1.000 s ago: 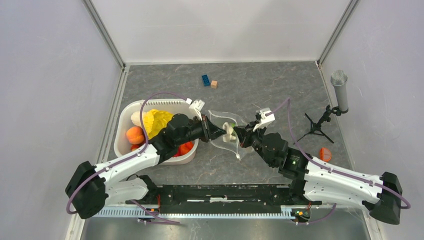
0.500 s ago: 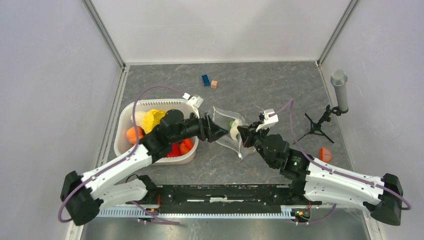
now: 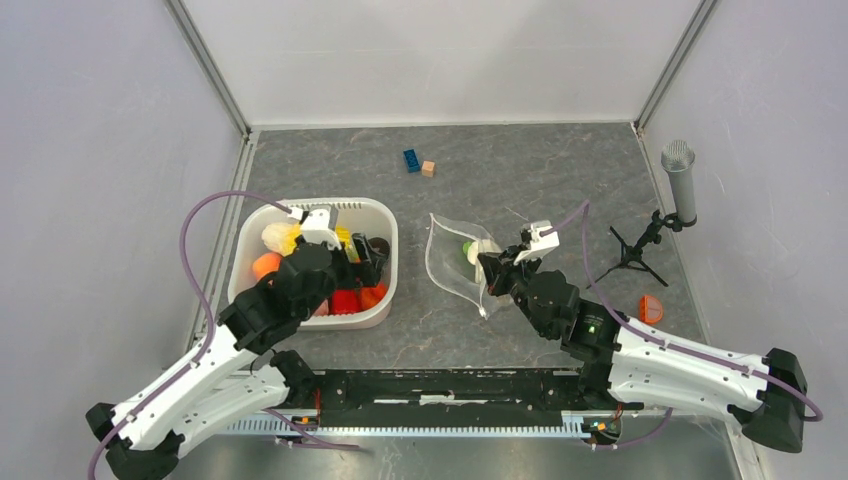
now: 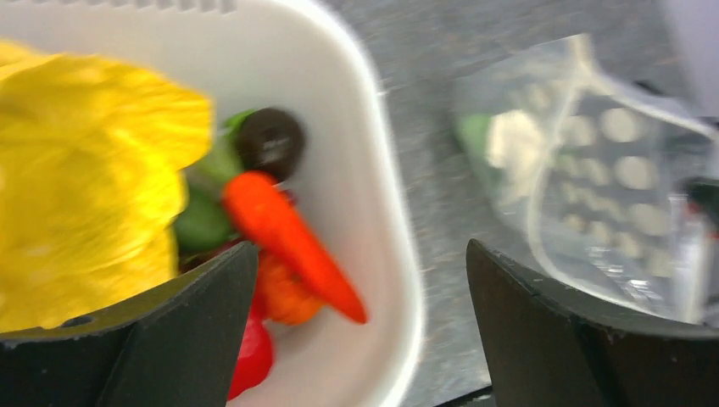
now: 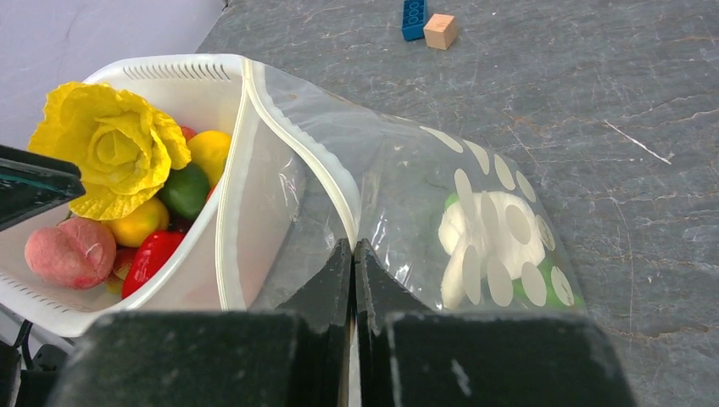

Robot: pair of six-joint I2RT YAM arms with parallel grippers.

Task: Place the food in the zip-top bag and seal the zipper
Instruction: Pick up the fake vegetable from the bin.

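Observation:
The zip-top bag (image 3: 452, 268) stands open-mouthed on the table right of the basket, a white and green piece of food (image 5: 496, 246) inside it. My right gripper (image 5: 353, 246) is shut on the bag's mouth edge at the zipper (image 5: 315, 155); in the top view this gripper (image 3: 487, 268) sits at the bag's right side. My left gripper (image 3: 365, 260) hangs open over the basket's right half and holds nothing (image 4: 360, 331). Below it lie an orange carrot (image 4: 292, 242) and the crinkled yellow piece (image 5: 114, 153). A red pepper (image 5: 148, 259) and a peach (image 5: 68, 253) lie there too.
The white plastic basket (image 3: 391, 240) holds the food at the table's left. A blue brick (image 3: 411, 160) and a small wooden cube (image 3: 428, 168) lie at the back. A microphone on a tripod (image 3: 680, 180) stands at the right, with an orange piece (image 3: 651, 308) near it.
My left gripper has opened and drawn back leftward from the bag's mouth to over the basket. The right gripper keeps its hold on the bag, which has shifted only slightly.

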